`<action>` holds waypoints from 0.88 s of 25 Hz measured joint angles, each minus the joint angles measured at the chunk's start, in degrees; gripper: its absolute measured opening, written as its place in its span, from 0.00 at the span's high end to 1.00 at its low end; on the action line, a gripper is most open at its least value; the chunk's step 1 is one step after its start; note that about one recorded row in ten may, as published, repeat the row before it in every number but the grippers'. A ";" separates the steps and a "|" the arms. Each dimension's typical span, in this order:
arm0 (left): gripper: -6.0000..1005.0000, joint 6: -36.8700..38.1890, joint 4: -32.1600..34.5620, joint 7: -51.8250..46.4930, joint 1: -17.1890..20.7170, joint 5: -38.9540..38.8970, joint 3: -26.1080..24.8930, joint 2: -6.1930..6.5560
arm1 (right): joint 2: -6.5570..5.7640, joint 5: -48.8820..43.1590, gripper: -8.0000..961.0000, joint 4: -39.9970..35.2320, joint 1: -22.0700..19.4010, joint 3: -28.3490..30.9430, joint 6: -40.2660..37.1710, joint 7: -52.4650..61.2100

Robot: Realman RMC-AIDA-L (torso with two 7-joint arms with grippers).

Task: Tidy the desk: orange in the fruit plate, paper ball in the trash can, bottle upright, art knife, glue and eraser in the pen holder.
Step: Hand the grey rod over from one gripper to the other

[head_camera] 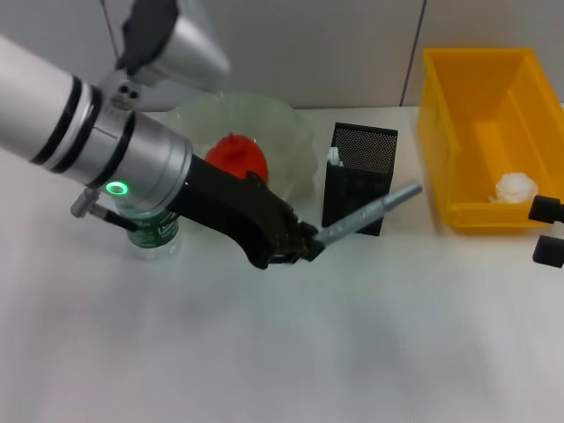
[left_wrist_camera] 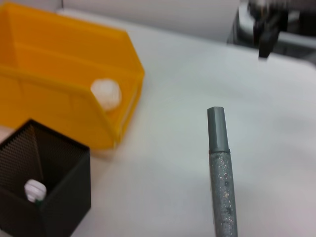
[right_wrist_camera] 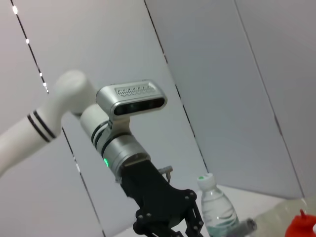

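My left gripper (head_camera: 308,244) is shut on the grey art knife (head_camera: 370,214), held above the table. The knife's free end points past the black mesh pen holder (head_camera: 359,145) and overlaps its front. A white-capped stick (left_wrist_camera: 34,190), seemingly the glue, stands inside the holder. The orange (head_camera: 236,157) lies in the pale-green fruit plate (head_camera: 291,123). The bottle (head_camera: 155,231) stands upright, mostly hidden by my left arm. The paper ball (head_camera: 515,187) lies in the yellow trash can (head_camera: 458,132). My right gripper (head_camera: 546,231) waits open at the right edge. The eraser is out of view.
The trash can stands right of the pen holder with a narrow gap between them. The fruit plate sits just left of the holder. White tabletop (head_camera: 352,352) stretches in front of all of them. A grey wall rises behind the table.
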 joint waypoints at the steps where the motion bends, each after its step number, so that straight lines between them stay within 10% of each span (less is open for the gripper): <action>1: 0.85 -0.76 -0.53 0.36 1.04 -1.85 -0.22 -0.02 | -0.01 0.07 0.26 0.66 -0.04 0.36 -0.01 -0.61; 11: 0.85 -2.50 -13.03 8.89 6.30 -21.61 -3.63 0.16 | 1.32 0.22 0.26 6.60 2.76 1.10 0.70 -5.41; 22: 0.85 -1.85 -18.69 2.80 6.18 -25.22 -7.51 0.35 | 8.96 0.24 0.26 -7.32 -0.35 1.03 4.94 -24.38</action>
